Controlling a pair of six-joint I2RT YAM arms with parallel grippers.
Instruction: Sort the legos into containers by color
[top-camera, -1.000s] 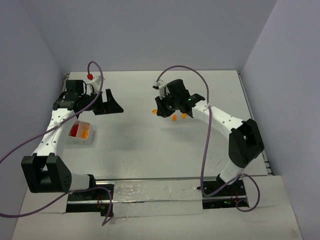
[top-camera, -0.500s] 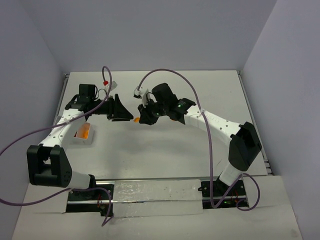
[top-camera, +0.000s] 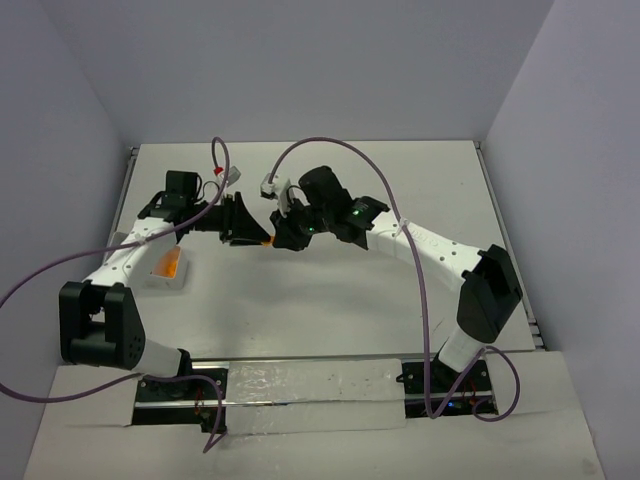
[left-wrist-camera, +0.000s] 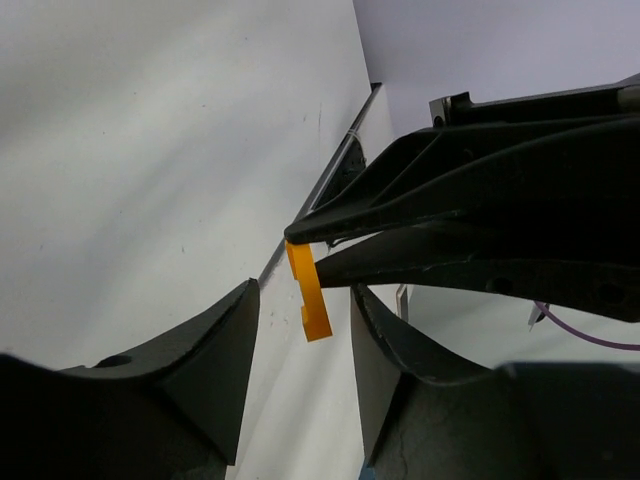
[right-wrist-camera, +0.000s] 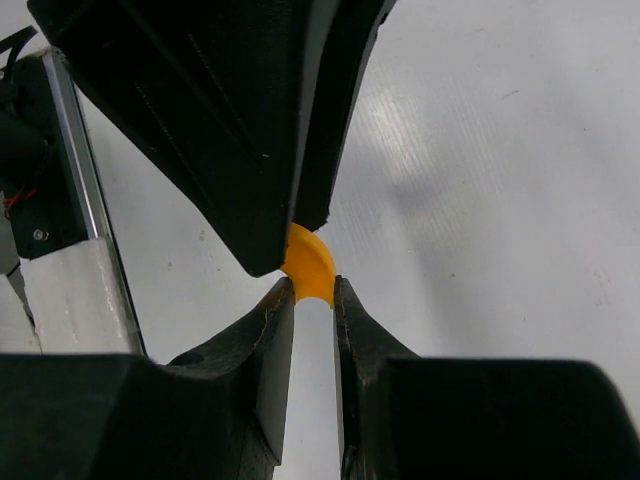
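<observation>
**brickfan:** Question for anyone looking at this: where is the orange lego sitting?

**yam_guy:** Up in the air over the middle of the desk, right where the 2 arms meet nose to nose. The right claw is clamped on it, pinched between its 2 tips, with the curved edge poking out past them.

**brickfan:** And the left claw? Grabbing it too?

**yam_guy:** Not from what I can see. In its own wrist view the jaws stand apart with the piece between them, and there's a sliver of gap on both sides. From the right wrist view the left fingers loom right over the piece, so close I can't tell if 1 brushes its top edge.

**brickfan:** Tray?

**yam_guy:** The white tray is on the desk well off to the left, with the left arm crossing over its edge. Something orange shows in it, can't tell which compartment from up top.
</observation>
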